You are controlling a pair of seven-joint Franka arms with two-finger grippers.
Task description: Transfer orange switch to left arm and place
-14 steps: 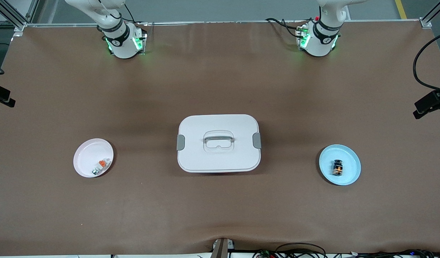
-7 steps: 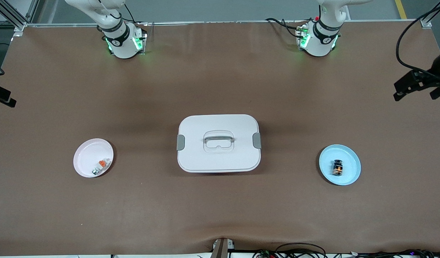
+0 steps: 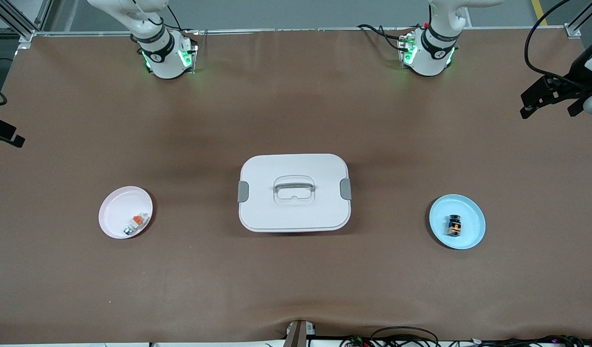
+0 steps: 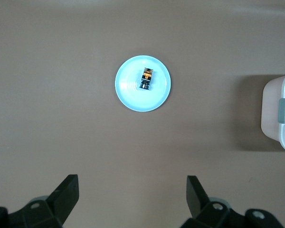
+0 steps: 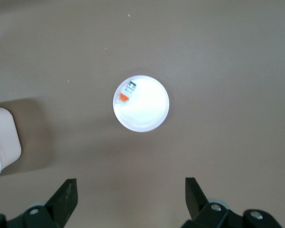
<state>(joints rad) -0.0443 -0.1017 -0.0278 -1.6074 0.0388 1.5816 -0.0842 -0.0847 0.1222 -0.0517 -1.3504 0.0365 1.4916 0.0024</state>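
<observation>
The orange switch (image 3: 454,225), white-grey with an orange top, lies in a pale pink plate toward the right arm's end of the table. In the right wrist view the switch (image 4: 147,79) and its plate (image 4: 128,95) lie well below. My left gripper (image 4: 133,183) is open and empty, high over bare table beside a light blue plate. Its hand shows at the edge of the front view (image 3: 549,94). My right gripper (image 5: 131,185) is open and empty, high over the table at the right arm's end. The white lidded box (image 3: 294,207) stands mid-table between the plates.
The light blue plate toward the left arm's end holds a black item with an orange-brown part. It also shows in the left wrist view. The box's edge shows in both wrist views (image 4: 278,114) (image 5: 2,142). Cables lie along the table's near edge.
My left arm's hand has moved toward the robots' side of the table and a little inward. The right hand has barely shifted. Plates, switch, black item and box have not moved.
</observation>
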